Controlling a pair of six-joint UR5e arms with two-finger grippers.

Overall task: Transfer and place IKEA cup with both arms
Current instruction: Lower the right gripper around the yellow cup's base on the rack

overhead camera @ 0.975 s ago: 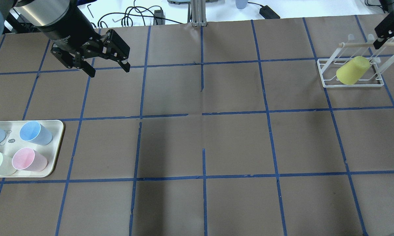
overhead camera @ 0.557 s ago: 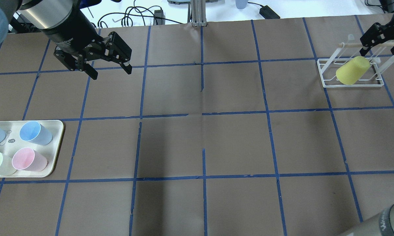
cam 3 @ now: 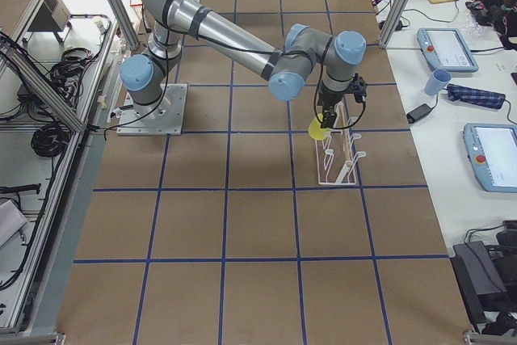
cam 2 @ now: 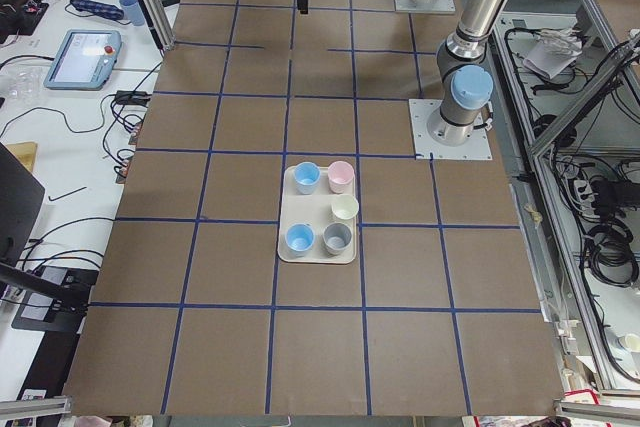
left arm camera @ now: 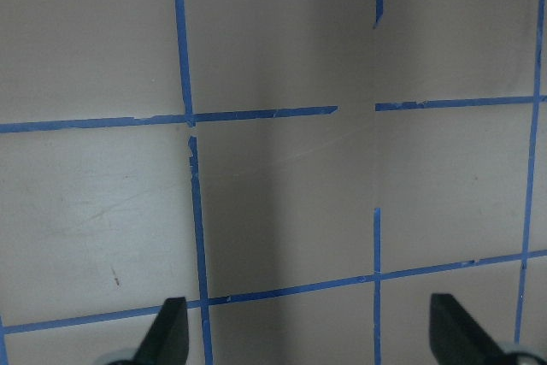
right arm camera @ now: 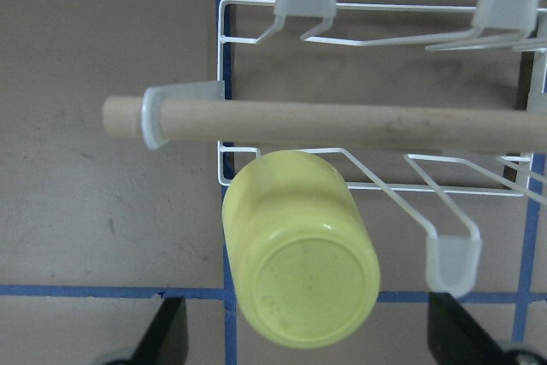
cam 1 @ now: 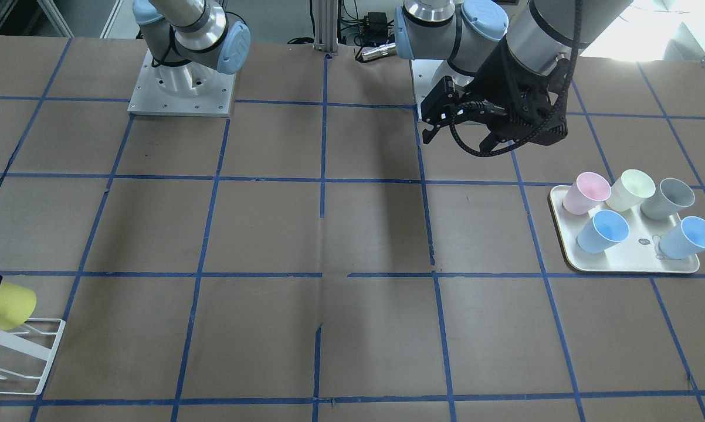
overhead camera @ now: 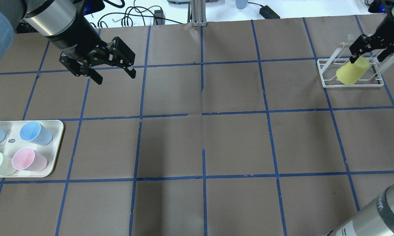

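The yellow IKEA cup (overhead camera: pixel 351 71) lies tilted on a white wire rack (overhead camera: pixel 325 80) at the table's far right. My right gripper (overhead camera: pixel 366 57) is open and hovers just above the cup's upturned base without touching it. In the right wrist view the cup (right arm camera: pixel 299 250) sits between the two spread fingertips (right arm camera: pixel 167 335), under a wooden rod (right arm camera: pixel 342 124). The cup also shows at the left edge of the front-facing view (cam 1: pixel 3 305) and in the exterior right view (cam 3: pixel 317 128). My left gripper (overhead camera: pixel 115 74) is open and empty above bare table at the far left; its wrist view (left arm camera: pixel 312 344) shows only table.
A cream tray (overhead camera: pixel 57 131) at the near left holds several upright pastel cups, among them two blue (cam 1: pixel 604 230), one pink (cam 1: pixel 587 192) and one pale cream (cam 1: pixel 631 189). My right arm's forearm (overhead camera: pixel 374 213) crosses the near right corner. Cables lie beyond the table's far edge.
My right gripper has moved in from the far right edge and down over the yellow cup. My left gripper has shifted slightly right and nearer. The right forearm has come into view at the bottom right.
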